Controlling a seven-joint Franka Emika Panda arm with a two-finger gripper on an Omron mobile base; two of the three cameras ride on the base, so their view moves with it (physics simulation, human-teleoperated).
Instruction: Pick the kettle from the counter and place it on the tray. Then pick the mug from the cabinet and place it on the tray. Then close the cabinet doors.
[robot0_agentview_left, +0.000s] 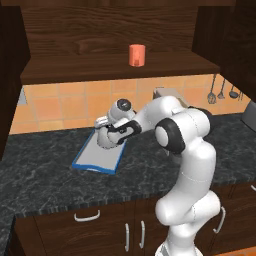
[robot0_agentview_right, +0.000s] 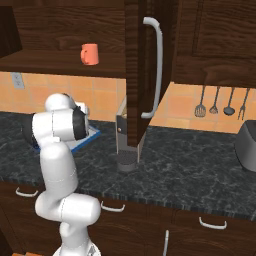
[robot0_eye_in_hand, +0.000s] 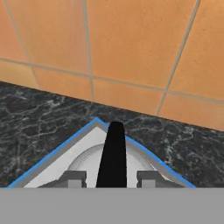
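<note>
Now the jaws straddle the kettle (robot0_eye_in_hand: 87, 164) handle over the tray (robot0_eye_in_hand: 52, 164).

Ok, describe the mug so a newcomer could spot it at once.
Look at the open wall cabinet above the counter. On its shelf stands the mug, a small orange-red cylinder, upright, bright against the dark brown wood.

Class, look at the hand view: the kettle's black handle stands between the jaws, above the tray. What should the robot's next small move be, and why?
Probably open the jaws and let go. In the hand view the kettle sits inside the tray's blue rim, its handle between the gripper tips, so the first placing looks done. The mug waits on the cabinet shelf, so lifting clear comes next.
</note>
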